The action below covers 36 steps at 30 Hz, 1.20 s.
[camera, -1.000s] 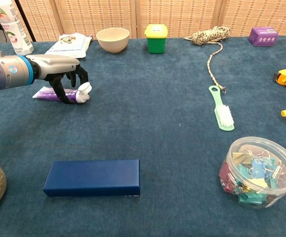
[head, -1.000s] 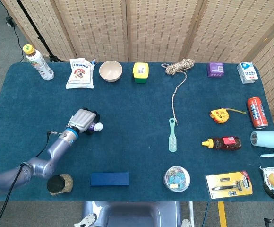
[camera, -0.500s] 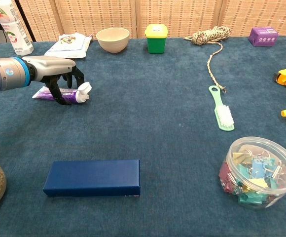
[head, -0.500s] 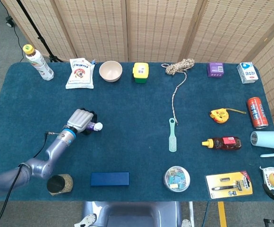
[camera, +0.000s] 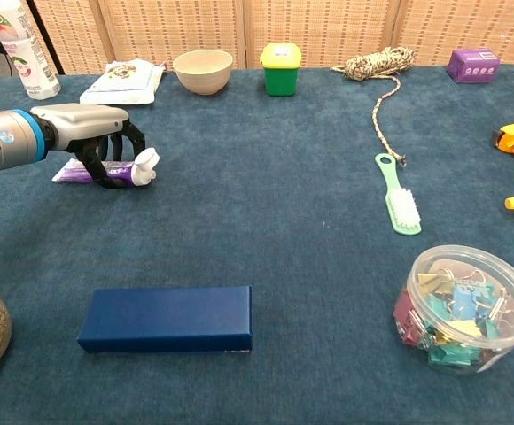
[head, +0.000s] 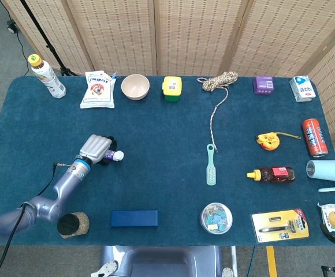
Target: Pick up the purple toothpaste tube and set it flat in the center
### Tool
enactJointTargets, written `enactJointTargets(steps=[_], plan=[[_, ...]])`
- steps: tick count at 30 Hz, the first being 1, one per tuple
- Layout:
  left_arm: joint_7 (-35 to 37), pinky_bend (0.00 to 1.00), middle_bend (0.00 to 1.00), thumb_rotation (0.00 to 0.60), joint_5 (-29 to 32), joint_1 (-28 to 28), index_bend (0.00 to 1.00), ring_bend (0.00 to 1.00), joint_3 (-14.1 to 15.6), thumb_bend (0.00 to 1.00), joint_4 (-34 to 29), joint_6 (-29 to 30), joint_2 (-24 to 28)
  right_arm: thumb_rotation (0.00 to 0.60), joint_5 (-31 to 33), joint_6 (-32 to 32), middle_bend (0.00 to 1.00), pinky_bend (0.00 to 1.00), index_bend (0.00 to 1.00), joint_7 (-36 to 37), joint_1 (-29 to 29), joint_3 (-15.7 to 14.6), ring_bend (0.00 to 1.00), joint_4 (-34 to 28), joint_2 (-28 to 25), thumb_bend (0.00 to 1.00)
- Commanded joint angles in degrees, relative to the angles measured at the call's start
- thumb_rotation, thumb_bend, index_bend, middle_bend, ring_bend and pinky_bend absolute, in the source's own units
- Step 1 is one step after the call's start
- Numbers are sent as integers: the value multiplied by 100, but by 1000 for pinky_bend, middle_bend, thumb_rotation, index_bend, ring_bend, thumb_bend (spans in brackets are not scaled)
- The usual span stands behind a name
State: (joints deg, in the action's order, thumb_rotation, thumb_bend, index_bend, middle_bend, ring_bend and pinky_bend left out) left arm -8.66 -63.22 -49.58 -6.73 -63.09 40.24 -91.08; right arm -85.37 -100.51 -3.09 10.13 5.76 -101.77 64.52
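1. Purple toothpaste tube (camera: pixel 93 171) with white cap (camera: pixel 147 163): lying on the blue table (head: pixel 167 144), left side, well apart from the centre; cap end seemingly raised slightly off the cloth.
2. Handling, judged: light, soft-bodied, likely to dent or slide under a hard squeeze; firmer near the cap shoulder, so best taken across the body just behind the cap.
3. Left hand (camera: pixel 93 133): palm down directly over the tube; dark fingers (camera: pixel 106 168) curled down on both sides of the body, wrapped about it and apparently gripping, cap poking out beyond them.
4. Right hand: only partly visible, at the right edge of the head view.
5. Neighbours: navy box (camera: pixel 167 318) nearer the front edge; green brush (camera: pixel 397 197) toward the centre-right; bowl (camera: pixel 203 71) at the back.
6. Stage, judged: grasp made or nearly so, carry to centre not yet done.
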Motion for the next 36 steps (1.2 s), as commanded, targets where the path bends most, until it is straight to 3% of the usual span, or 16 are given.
enactJointTargets(steps=[1,9,16,25,36], plan=[[97,408,420,600,-81,56,499,409,-9,324,-1,81,2,600,-4,-4,108,12,165,-1,3,-2,7,-5,-5,0],[328,474,432,600,-410,166,524,432,-7,399,2,345,-30,600,-18,-15,108,12,165,33,8,1,7,-1,3,0],[711,523,478,600,-820,206,583,484,-45,524,29,608,40,600,-25,14,108,11,166,91,-26,34,7,-25,-26,0],[1012,583,525,600,-1218,153,617,545,-8,674,-248,610,422,600,-86,227,108,12,168,226,-196,86,7,-142,-178,0],[1108,594,510,600,-1322,86,570,521,-56,696,-778,511,1007,600,-99,483,108,11,166,554,-425,174,7,-141,-352,0]])
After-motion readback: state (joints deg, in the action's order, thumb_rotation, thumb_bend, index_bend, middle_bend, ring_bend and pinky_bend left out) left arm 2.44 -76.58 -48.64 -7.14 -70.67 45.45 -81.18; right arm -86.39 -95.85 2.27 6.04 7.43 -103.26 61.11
